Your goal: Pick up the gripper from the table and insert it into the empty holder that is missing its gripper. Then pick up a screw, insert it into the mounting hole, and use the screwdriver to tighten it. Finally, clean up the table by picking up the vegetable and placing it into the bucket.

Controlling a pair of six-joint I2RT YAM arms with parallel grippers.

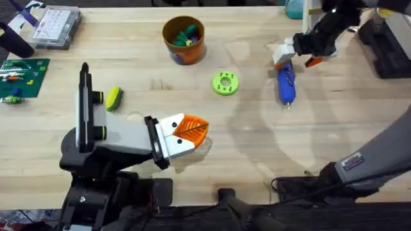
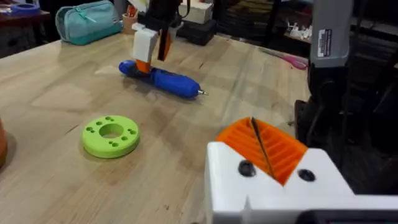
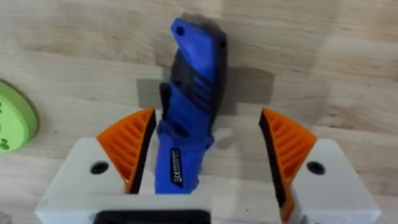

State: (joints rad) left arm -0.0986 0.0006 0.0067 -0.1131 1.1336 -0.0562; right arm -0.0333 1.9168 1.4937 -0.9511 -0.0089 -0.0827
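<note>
Right gripper [image 3: 208, 152] spread wide, straddling the blue screwdriver [image 1: 286, 82] lying flat on the table [image 1: 257, 141], just beside the green disc [image 1: 225, 83]. Left gripper [image 2: 264, 149] closed, pads together, nearer than the disc.

Between our right gripper's [image 3: 208, 152] orange ribbed fingers [image 3: 127, 143] we see the blue screwdriver [image 3: 189, 106] with a black grip panel. Beside those fingers sits a bright green disc [image 3: 12, 121] on pale wood.
</note>
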